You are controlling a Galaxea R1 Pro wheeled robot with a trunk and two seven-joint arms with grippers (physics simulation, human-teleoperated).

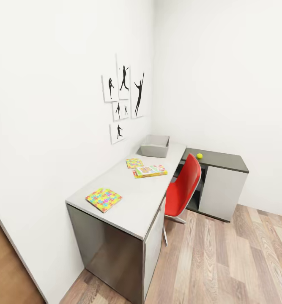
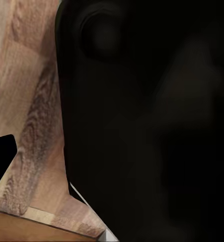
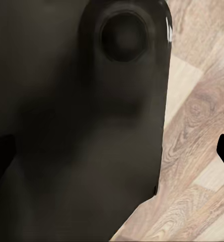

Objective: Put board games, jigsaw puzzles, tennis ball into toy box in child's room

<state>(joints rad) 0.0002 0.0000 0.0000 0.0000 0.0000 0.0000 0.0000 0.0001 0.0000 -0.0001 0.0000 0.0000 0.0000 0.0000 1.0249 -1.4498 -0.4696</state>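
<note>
Multicoloured jigsaw puzzle (image 1: 103,199) flat at table (image 1: 136,202) end; grey toy box (image 1: 155,146) farther back.

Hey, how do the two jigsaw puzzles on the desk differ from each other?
The near jigsaw puzzle lies alone close to the desk's front end, while the far jigsaw puzzle sits further back, nearer the toy box. The near one has bare desktop all round it; the far one lies right beside the board game. The near one looks bigger, being closer to the camera. Both are flat squares in the same multicoloured piece pattern, lying on the table.
</note>
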